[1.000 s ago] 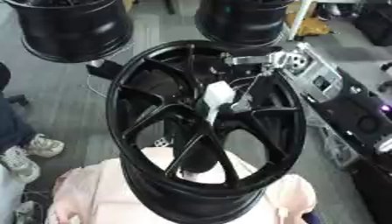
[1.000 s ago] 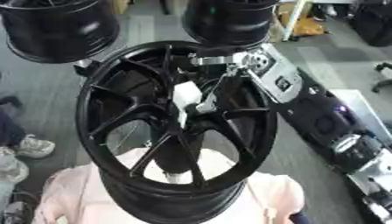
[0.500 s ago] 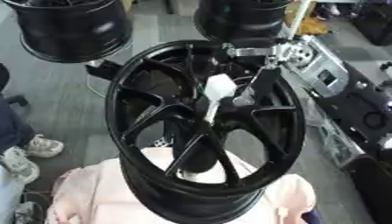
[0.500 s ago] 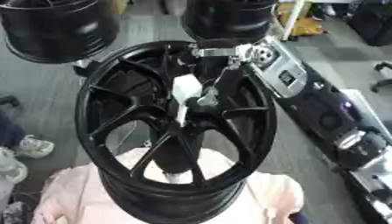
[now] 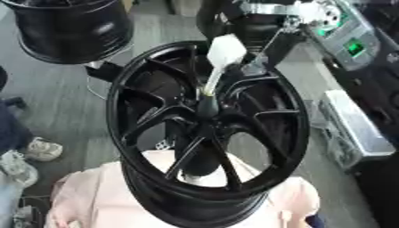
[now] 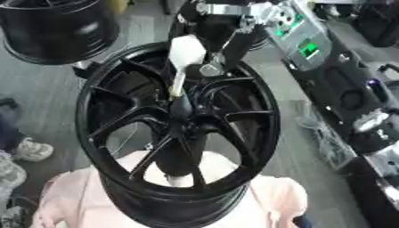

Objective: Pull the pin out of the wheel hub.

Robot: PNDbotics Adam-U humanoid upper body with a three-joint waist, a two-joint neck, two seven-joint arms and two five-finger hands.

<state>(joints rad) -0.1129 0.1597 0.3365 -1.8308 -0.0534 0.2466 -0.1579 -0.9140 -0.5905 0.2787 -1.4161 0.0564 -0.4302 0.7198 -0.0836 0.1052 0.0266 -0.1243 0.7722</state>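
A black multi-spoke wheel hub (image 5: 209,133) stands tilted in front of me, its face turned up toward my head; it rests on a pale pink cushion-like support (image 5: 93,196) at the six o'clock side; the pin (image 5: 221,62) rises from the hub's centre boss, a slim pale shaft with a broad white flat head (image 6: 187,52) leaning toward twelve o'clock, its lower end at the dark centre bore; whether that end is seated or lifted out I cannot tell; my right arm comes in from one o'clock, silver joints showing at the top edge; my right hand (image 6: 212,67) sits just at the three o'clock side of the pin's head, over the upper spokes; it is dark against the dark rim, so I cannot tell whether its fingers pinch the pin or are spread; more black wheels (image 5: 74,29) stand beyond at eleven o'clock, and a grey device with a green display (image 5: 347,33) is part of my right arm at two o'clock; my left hand does not show.
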